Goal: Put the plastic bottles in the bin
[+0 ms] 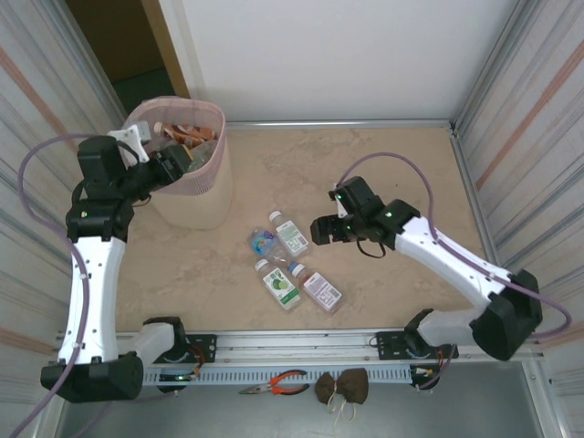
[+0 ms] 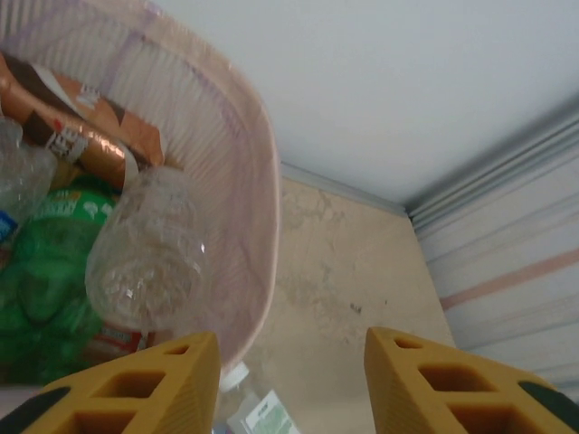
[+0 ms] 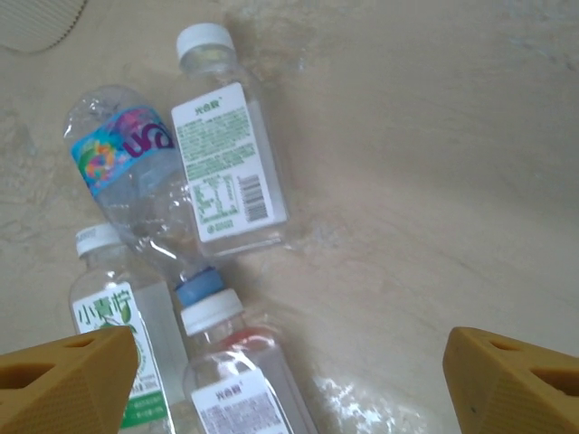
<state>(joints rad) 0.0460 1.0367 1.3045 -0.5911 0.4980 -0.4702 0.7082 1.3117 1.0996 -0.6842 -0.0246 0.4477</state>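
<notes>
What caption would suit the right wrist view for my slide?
Open right gripper above four bottles lying together on the table.

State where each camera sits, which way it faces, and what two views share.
Top external: above and behind, facing down on the table; both arms and bases show.
Left wrist: beside the bin rim, facing into it and the far corner; left end effector fingers at bottom.
Right wrist: above the table, facing down on four bottles; right end effector fingers at bottom corners.
Shared: top external and right wrist both show those four bottles.
</notes>
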